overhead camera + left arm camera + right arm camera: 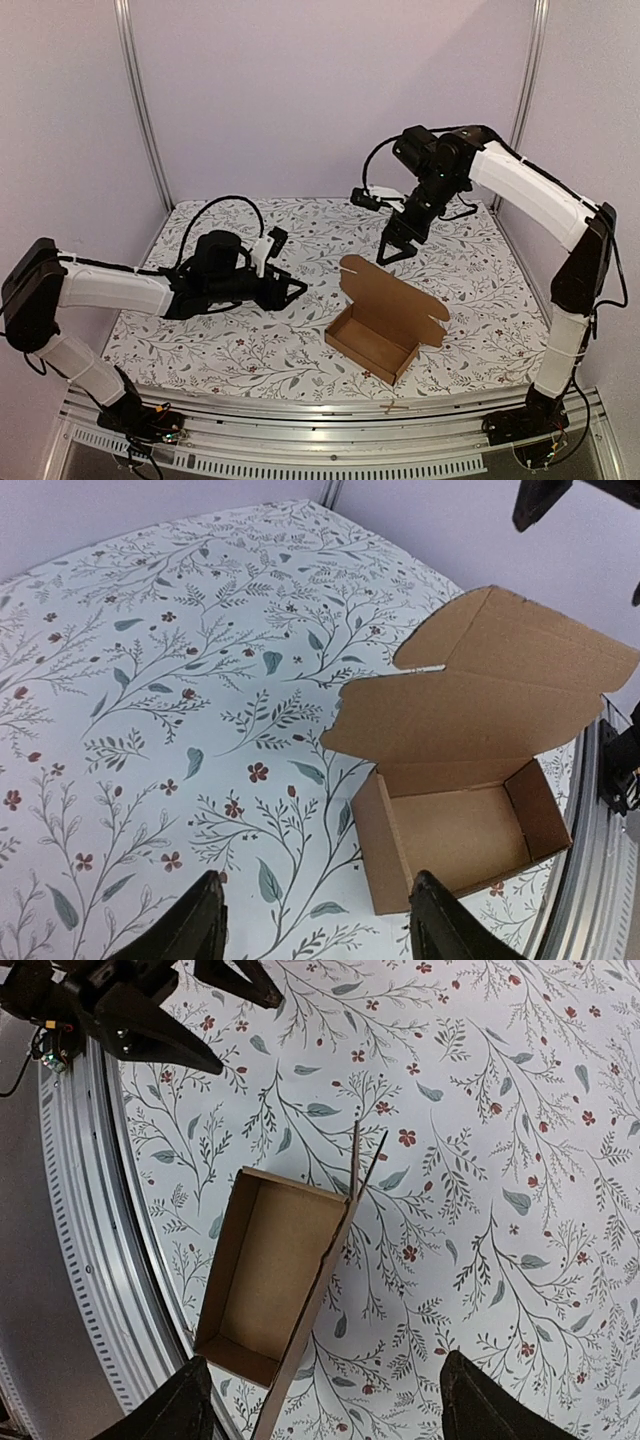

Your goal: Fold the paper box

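Matt brown cardboard: paper box [392, 292]. Matt floral print: table cover [230, 350]. Ribbed metal: front rail [300, 412].

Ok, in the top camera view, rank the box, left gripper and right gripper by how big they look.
1. Box, clearly largest.
2. Left gripper and right gripper look about alike, at different distances from the camera, so unranked.

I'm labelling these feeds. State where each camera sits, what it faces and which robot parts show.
Top external: above and behind the bases, looking down at the table; both arms, the left gripper and right gripper show.
Left wrist: on the left arm, facing the paper box; own fingers at the bottom.
Right wrist: high over the box, looking down; own fingers at the bottom.
All share the open box.
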You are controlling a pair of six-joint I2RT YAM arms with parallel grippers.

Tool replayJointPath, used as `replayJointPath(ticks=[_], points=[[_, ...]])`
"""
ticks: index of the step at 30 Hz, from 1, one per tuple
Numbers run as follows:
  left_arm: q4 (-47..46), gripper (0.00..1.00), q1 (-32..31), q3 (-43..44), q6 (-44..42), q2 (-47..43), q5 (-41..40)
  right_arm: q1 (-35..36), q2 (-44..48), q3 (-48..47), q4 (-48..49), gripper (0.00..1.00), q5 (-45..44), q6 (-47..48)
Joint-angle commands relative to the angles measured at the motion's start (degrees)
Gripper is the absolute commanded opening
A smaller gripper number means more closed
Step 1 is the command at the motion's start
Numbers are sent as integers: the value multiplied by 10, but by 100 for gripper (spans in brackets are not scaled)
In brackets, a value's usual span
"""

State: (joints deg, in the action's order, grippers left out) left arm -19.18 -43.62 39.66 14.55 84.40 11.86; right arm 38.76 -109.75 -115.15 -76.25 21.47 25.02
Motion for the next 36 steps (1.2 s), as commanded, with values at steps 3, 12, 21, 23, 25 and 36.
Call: replayJointPath(ticks=[3,12,21,23,25,36], points=[[-70,63,-2,78,-71,115,65,1,60,103,-20,74,-59,-4],[-67,62,-2,150,-75,202,111,1,64,145,-17,38,-92,-31],[-89,62,-2,131,-63,204,120,1,43,139,-12,0,-91,-13],[-91,62,-2,126,-62,205,117,1,42,141,-4,0,-88,-3],[-100,63,-2,125,-65,209,119,1,43,144,3,0,-89,5],[-102,54,-5,148,-52,247,200,0,52,137,30,0,-114,-22]])
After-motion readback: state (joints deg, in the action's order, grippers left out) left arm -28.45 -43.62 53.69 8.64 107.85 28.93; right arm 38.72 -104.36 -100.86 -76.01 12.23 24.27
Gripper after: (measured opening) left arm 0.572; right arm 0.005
